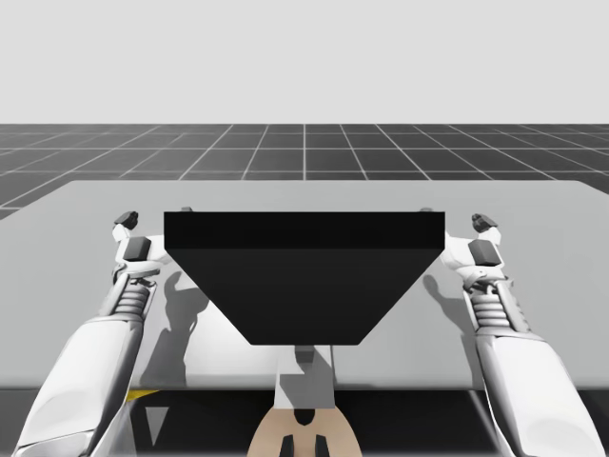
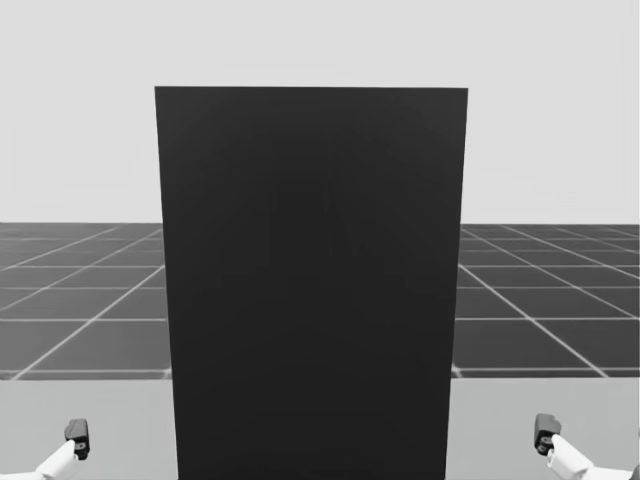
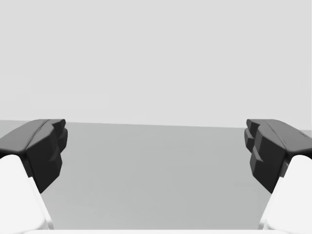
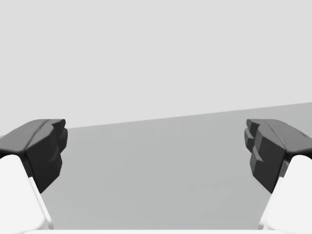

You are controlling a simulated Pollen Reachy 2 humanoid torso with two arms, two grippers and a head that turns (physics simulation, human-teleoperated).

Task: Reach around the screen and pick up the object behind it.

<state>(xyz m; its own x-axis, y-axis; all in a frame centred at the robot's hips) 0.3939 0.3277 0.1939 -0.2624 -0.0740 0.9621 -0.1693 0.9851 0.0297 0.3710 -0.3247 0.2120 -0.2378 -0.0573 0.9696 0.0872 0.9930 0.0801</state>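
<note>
A tall black screen (image 1: 303,276) stands upright in the middle of the grey table (image 1: 86,205) and blocks the centre of the head view (image 2: 310,290). Whatever lies behind it is hidden. My left gripper (image 1: 130,234) hovers beside the screen's left edge, and my right gripper (image 1: 483,238) hovers beside its right edge. In the left wrist view the gripper (image 3: 156,151) stands open over bare table, with nothing between its fingers (image 3: 44,151). The right wrist view shows the same: gripper (image 4: 156,151) open, dark fingers (image 4: 268,151) wide apart.
The table's far edge (image 1: 304,183) runs behind the screen, with a dark gridded floor (image 1: 304,152) beyond. Bare table surface lies to the left and right of the screen.
</note>
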